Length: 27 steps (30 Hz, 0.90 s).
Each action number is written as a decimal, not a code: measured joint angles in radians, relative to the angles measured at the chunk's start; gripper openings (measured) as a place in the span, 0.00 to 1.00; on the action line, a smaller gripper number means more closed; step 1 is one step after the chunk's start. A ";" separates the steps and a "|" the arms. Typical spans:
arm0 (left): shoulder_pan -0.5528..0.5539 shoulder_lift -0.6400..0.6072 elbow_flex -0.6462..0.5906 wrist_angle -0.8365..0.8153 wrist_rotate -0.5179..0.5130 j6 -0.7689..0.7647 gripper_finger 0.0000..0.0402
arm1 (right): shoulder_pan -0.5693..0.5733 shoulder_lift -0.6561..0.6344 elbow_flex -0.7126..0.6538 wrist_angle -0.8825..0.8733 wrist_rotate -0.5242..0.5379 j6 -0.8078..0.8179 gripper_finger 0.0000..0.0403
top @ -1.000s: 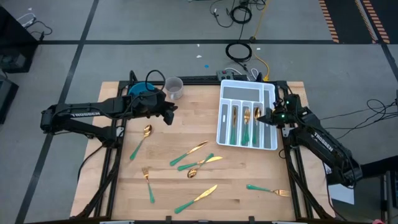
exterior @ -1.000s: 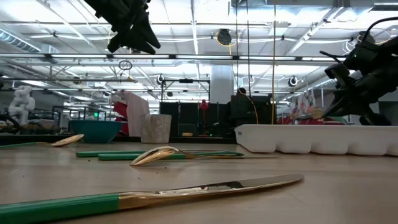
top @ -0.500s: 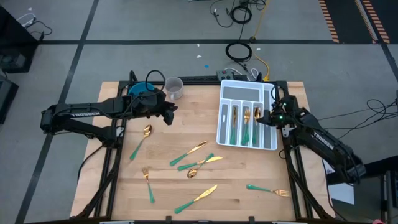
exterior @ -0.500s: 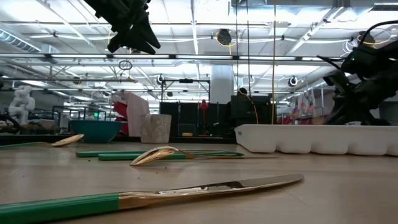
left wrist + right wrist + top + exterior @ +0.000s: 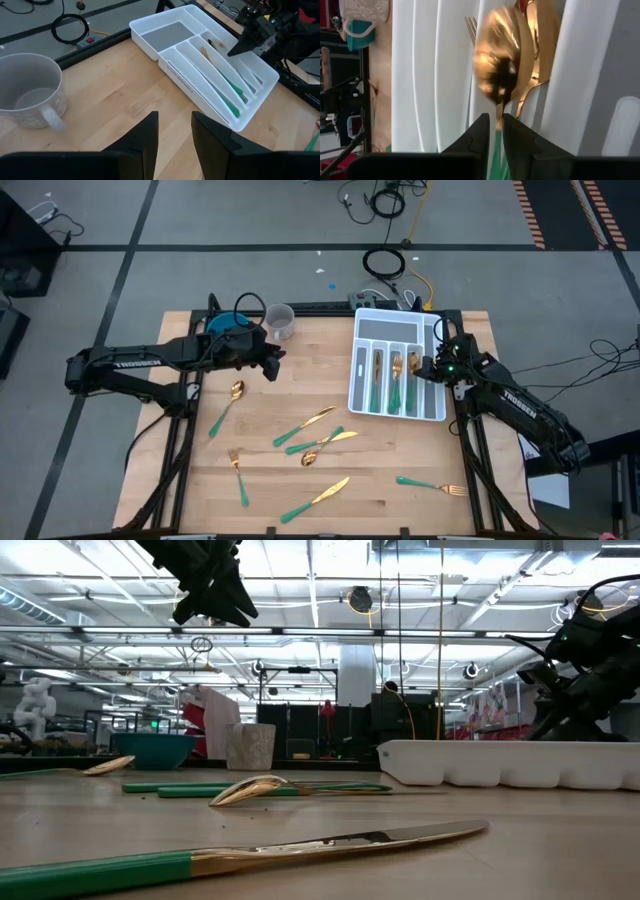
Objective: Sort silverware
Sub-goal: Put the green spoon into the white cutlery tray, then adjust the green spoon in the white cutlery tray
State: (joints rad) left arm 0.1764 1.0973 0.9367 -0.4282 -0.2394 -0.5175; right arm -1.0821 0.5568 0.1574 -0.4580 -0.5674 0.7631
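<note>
High view: my right pincer (image 5: 437,367) sits over the right side of the white tray (image 5: 364,398), which already has teal-handled silverware (image 5: 376,388) in its slots. My left pincer (image 5: 272,365) waits over the desk (image 5: 300,390) near the mug (image 5: 280,321) and blue bowl (image 5: 228,326). Loose pieces lie on the desk: a spoon (image 5: 225,405) at left, a fork (image 5: 240,476), knives (image 5: 304,426) mid-desk, another fork (image 5: 432,484) at lower right.

Low view: a knife (image 5: 240,860) lies nearest, a spoon (image 5: 255,788) behind it; the tray wall (image 5: 500,762) hides its contents. Right arm hangs above the tray.

Left wrist view: my left pincer (image 5: 174,131) is released, fingers apart, nothing between them. The mug is empty.

Right wrist view: only here do I see a gold spoon (image 5: 498,62) with its neck between my right fingers (image 5: 481,135), over a tray slot. Fingers look close around it, but I cannot tell whether they are gripping or letting go.
</note>
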 joint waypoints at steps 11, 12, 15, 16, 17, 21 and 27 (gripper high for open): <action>0.000 0.000 0.000 -0.006 0.000 0.000 0.31 | 0.000 -0.005 0.001 0.042 0.016 0.010 0.22; 0.000 0.000 0.000 -0.008 0.000 0.000 0.31 | 0.000 -0.006 0.008 0.052 0.016 0.015 0.23; 0.000 0.000 0.000 -0.010 0.000 0.000 0.31 | 0.000 -0.007 0.065 0.057 0.014 -0.015 0.27; 0.000 0.000 0.000 -0.010 0.000 0.000 0.31 | 0.000 -0.007 0.093 0.057 0.013 -0.037 0.28; 0.000 0.000 0.000 -0.009 0.000 0.000 0.31 | 0.000 -0.007 0.124 0.046 0.014 -0.061 0.29; 0.000 0.000 0.000 -0.009 0.000 0.000 0.31 | 0.018 0.003 0.284 -0.078 0.044 -0.205 0.31; 0.000 0.000 0.000 -0.008 0.000 0.001 0.31 | 0.127 0.082 0.537 -0.487 0.305 -0.384 0.31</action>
State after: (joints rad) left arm 0.1764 1.0973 0.9367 -0.4358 -0.2394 -0.5167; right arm -0.9555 0.6392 0.6947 -0.9450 -0.2629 0.3790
